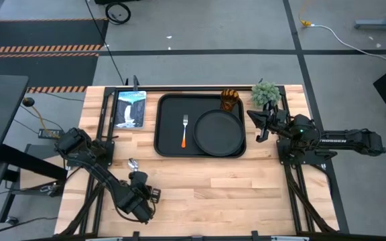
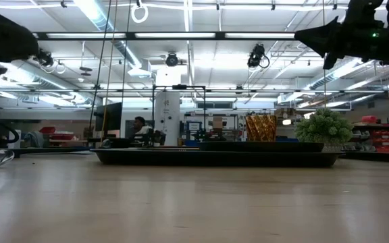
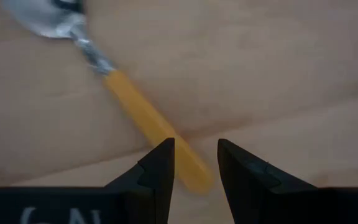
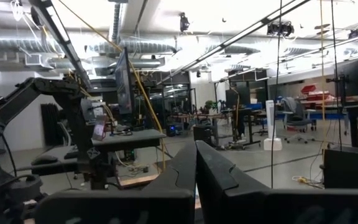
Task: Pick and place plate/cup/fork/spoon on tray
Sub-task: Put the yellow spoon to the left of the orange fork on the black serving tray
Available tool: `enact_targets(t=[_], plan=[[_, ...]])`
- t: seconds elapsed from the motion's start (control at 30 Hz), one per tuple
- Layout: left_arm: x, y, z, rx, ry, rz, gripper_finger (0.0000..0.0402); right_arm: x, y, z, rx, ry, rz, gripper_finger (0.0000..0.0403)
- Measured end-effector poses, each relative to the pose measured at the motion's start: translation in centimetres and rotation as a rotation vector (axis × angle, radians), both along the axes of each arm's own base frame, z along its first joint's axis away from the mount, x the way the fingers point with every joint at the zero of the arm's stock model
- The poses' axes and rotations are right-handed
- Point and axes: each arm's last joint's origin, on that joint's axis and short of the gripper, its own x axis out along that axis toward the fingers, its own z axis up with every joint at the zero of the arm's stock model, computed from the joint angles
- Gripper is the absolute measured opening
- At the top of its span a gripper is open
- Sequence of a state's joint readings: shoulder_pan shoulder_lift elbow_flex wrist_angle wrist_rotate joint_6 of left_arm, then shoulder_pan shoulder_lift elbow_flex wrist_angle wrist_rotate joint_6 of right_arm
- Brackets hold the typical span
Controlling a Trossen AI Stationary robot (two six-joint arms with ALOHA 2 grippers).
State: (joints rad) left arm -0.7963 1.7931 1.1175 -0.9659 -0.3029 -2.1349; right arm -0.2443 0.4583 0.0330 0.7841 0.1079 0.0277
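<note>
The black tray (image 1: 167,144) lies mid-table. On it lie the orange-handled fork (image 1: 184,131) and the round black plate (image 1: 218,132), and the amber cup (image 1: 230,100) stands at its far right corner. The spoon (image 1: 133,164) lies flat on the wood near the left front, and its yellow handle shows in the left wrist view (image 3: 142,115). My left gripper (image 3: 196,163) is open just above it, with one finger on either side of the handle's free end. My right gripper (image 1: 253,118) is shut and empty, raised right of the tray.
A small green potted plant (image 1: 265,92) stands at the far right, beside the right arm. A picture card or tablet (image 1: 130,108) lies left of the tray. Bare wood stretches along the table's near side (image 1: 233,194).
</note>
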Motion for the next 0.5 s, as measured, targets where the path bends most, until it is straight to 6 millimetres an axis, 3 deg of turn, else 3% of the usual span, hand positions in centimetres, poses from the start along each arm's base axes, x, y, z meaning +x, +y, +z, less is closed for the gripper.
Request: enact_targets(t=[0.1, 0.5], plan=[[0.37, -0.21, -0.01, -0.021, -0.028, -0.022, 0.013, 0.01, 0.02, 0.0, 0.002, -0.001, 0.008, 0.0009], [-0.39, 0.52, 0.06, 0.023, -0.031, 0.23, 0.013, 0.02, 0.07, 0.0, 0.009, -0.004, 0.031, 0.0009]])
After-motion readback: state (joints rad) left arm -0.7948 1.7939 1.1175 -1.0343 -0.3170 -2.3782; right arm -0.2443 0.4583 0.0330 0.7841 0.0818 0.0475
